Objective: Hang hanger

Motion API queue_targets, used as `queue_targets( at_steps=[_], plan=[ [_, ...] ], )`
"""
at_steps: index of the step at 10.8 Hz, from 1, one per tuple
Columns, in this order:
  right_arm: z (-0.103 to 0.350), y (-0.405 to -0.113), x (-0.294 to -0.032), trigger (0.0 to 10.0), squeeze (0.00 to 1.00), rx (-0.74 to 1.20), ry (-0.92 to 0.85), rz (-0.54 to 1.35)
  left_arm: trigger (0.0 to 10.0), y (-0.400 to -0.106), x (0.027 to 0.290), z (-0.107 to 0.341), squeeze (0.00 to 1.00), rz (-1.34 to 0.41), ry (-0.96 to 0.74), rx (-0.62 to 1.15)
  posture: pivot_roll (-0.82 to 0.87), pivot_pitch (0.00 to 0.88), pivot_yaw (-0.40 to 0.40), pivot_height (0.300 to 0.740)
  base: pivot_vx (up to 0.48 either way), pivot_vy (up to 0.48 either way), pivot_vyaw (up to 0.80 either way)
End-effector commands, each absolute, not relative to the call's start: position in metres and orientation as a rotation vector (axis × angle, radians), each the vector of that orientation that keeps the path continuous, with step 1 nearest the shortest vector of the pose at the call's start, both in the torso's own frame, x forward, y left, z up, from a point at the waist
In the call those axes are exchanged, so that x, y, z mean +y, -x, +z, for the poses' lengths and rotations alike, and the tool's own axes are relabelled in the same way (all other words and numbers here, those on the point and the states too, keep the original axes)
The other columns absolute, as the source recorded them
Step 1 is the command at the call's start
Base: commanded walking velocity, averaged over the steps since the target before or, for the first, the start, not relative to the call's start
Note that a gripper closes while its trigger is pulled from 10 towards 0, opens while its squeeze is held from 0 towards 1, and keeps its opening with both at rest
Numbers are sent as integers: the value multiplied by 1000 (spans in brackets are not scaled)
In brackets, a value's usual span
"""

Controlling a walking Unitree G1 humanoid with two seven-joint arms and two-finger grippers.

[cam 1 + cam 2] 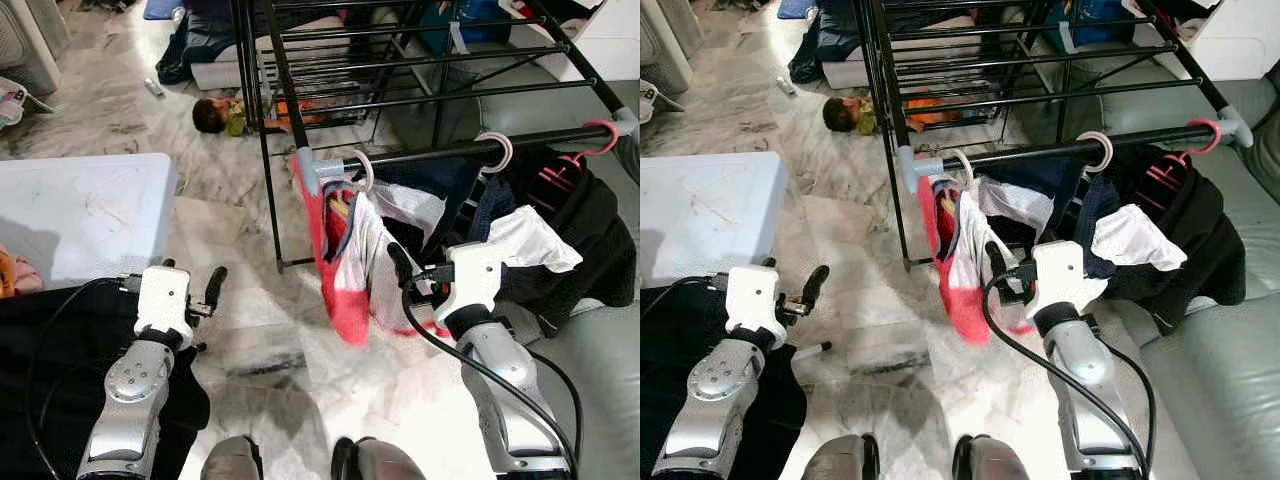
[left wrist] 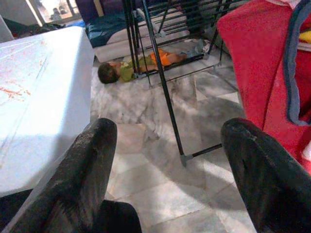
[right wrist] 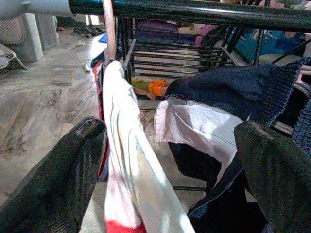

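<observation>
White hanger point(image 1: 362, 170) hooked on black rail point(image 1: 450, 152); right hand point(image 3: 170, 165) spread wide beneath; left hand point(image 2: 165, 160) spread wide, idle.

Clothes cover most of the hanger point(image 1: 362, 172), leaving just its pale hook on the black rail point(image 1: 440, 152). A child point(image 1: 222, 115) on the floor lies partly behind the drying rack's bars point(image 1: 270, 110). The frame's edge crops the white table point(image 1: 90, 215).

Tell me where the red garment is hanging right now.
In the left eye view the red garment hangs at the black rail's left end, just left of the right tool.
</observation>
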State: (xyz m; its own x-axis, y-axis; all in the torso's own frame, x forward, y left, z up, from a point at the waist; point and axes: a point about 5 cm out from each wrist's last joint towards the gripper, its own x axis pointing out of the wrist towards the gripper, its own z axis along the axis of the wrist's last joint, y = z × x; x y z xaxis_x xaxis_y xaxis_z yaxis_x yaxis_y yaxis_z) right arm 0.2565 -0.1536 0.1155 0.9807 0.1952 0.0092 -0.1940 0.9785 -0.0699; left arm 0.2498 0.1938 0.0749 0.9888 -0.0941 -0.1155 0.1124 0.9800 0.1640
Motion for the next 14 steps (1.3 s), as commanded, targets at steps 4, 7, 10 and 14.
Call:
queue_targets(
  at_steps=[4, 7, 10, 14],
  plan=[
    [121, -256, -154, 10000, 1000, -32, 90, 190, 10000, -250, 191, 80, 0, -131, -178, 84, -13, 99, -20, 740, 0, -279, 0],
    [121, -258, -153, 10000, 1000, -32, 85, 199, 10000, -251, 191, 79, 0, -135, -184, 89, -14, 96, -21, 740, 0, -280, 0],
    [121, -258, -153, 10000, 1000, -31, 85, 200, 10000, -251, 192, 78, 0, -132, -190, 93, -13, 91, -21, 740, 0, -280, 0],
    [124, -261, -154, 10000, 1000, -31, 58, 188, 10000, -254, 192, 78, 0, -133, -197, 89, -11, 81, -21, 740, 0, -279, 0]
  ],
)
